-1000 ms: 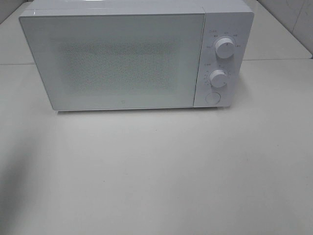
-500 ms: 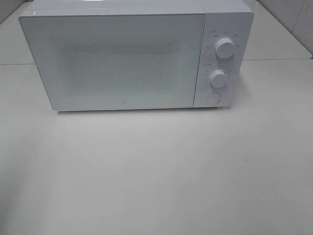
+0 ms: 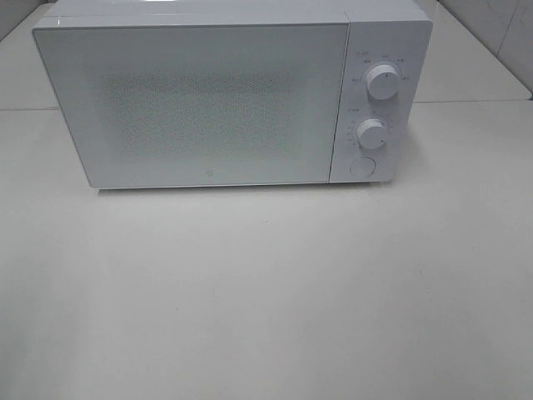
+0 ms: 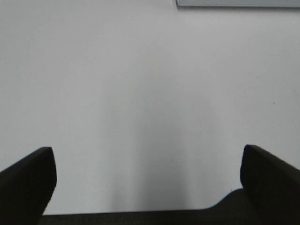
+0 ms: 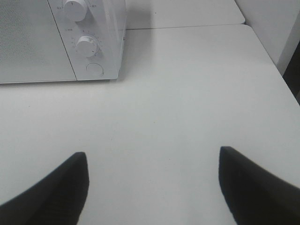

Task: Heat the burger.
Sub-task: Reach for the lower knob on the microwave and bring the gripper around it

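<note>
Left jaws and right jaws gape wide, empty. With the microwave (image 3: 208, 100) shut and no burger visible, your off-centre push on its round button (image 3: 361, 166) could shove it backward.

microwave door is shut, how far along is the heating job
Done: nothing can be confirmed. The white box-shaped microwave is closed and no burger shows in any view; whether it sits inside is hidden. In hand: nothing, as the left gripper and right gripper hover over the white table, jaws open. Left: probably at least setting the round white dials.
</note>
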### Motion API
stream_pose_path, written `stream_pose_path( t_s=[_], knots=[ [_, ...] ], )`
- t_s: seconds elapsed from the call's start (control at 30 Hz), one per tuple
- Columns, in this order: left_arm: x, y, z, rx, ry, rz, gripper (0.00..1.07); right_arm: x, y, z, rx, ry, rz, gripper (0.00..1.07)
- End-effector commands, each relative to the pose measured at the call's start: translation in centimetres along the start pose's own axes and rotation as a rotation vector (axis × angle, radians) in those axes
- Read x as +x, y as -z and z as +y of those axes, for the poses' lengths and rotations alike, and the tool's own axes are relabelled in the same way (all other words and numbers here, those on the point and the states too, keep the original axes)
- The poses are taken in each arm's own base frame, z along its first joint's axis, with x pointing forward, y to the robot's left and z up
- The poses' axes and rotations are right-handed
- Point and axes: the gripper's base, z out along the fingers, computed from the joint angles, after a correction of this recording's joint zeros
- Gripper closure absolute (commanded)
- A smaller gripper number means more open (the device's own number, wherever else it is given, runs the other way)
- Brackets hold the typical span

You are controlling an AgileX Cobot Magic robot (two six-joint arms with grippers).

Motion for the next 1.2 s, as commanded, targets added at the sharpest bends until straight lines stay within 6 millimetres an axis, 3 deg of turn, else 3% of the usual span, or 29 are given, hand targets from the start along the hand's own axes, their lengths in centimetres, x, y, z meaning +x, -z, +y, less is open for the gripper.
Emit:
stream_pose_path(
  t_s=[0.03, 0.6, 1.2],
  knots=[
    [0.9, 1.2, 0.1, -0.014, -0.009, -0.088, 0.06, 0.2, 0.4, 0.0, -0.001, 0.003, -0.034, 0.32],
    [3.5, 4.0, 0.0, -0.015, -0.002, -0.325, 0.06, 0.2, 0.4, 0.0, -0.001, 0.003, -0.034, 0.32],
    [3.4, 3.9, -0.1, -0.010, 0.000, -0.319, 0.06, 0.2, 0.4, 0.0, -0.001, 0.003, -0.034, 0.32]
  ],
)
